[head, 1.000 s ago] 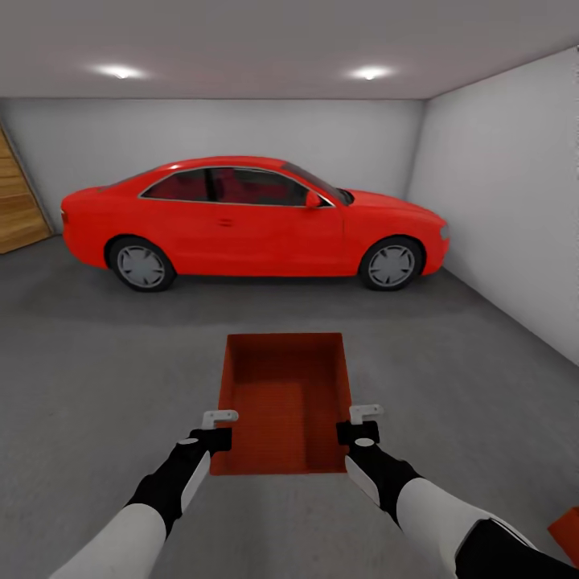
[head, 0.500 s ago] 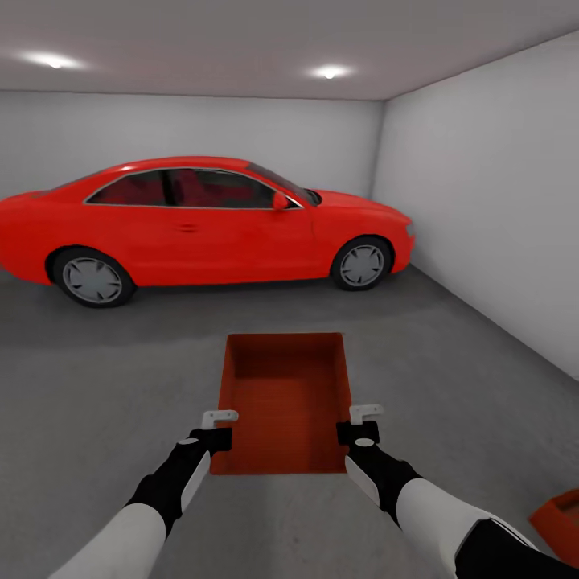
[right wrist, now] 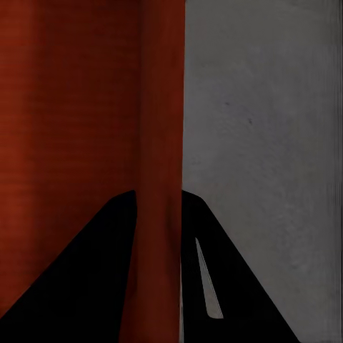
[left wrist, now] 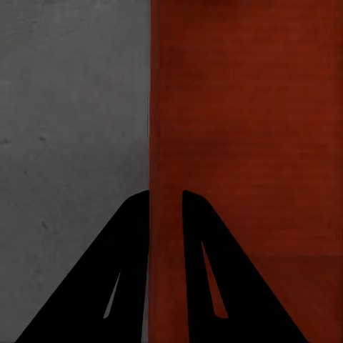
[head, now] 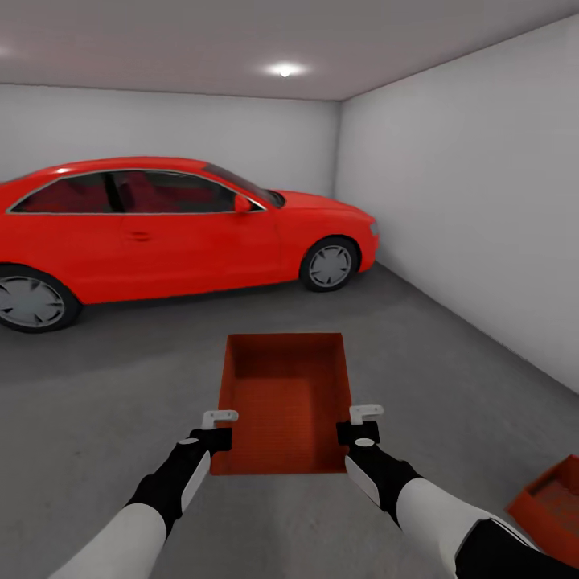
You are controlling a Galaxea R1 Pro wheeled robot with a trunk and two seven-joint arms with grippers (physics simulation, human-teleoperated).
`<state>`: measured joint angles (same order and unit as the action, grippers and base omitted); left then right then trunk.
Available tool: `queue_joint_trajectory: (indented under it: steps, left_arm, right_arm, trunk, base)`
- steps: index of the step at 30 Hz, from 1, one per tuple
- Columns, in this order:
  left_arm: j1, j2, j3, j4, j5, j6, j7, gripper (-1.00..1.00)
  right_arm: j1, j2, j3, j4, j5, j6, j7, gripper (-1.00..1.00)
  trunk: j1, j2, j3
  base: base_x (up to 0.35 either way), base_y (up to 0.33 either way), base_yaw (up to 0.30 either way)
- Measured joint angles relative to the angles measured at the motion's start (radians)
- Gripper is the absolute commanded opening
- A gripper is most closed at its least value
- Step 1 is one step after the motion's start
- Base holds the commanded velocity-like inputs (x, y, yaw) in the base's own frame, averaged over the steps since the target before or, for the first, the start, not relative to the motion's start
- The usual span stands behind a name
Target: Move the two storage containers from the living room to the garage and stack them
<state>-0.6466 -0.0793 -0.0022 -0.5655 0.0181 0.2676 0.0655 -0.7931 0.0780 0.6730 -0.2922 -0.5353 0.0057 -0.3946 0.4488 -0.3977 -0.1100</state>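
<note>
While both grippers clamp the carried container (head: 283, 402), the stacking step is in hand.
Left gripper (left wrist: 166, 196) and right gripper (right wrist: 158, 194) each pinch a side wall between their fingers; next, probably lowering it onto the other container (head: 555, 507).

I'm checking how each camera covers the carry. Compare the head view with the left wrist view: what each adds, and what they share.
Head view alone: a glossy red car, pale grey walls, the right gripper on the carried bin's right wall, and a second orange-red bin on the floor.

Left wrist view alone: both black fingers straddling the thin left wall, close up.

Shared: the carried orange-red rectangular bin, the left gripper and the dark grey concrete floor.
</note>
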Motion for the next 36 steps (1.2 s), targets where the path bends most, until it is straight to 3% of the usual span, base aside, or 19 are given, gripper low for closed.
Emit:
queue_joint_trajectory:
  steps: [23, 36]
  left_arm:
    - [0.000, 0.001, -0.002, -0.002, 0.003, 0.000, 0.001, -1.00]
    - [0.000, 0.000, -0.001, -0.002, 0.001, 0.001, 0.001, -1.00]
  right_arm:
    - [0.000, 0.000, 0.000, -0.003, 0.001, 0.001, -0.001, -1.00]
    - [0.000, -0.001, 0.000, -0.003, 0.000, 0.001, 0.000, -1.00]
  trunk:
    - [0.000, 0.000, 0.000]
    - [0.001, 0.000, 0.000]
  base:
    - [0.314, 0.063, -0.284]
    - [0.048, 0.000, -0.284]
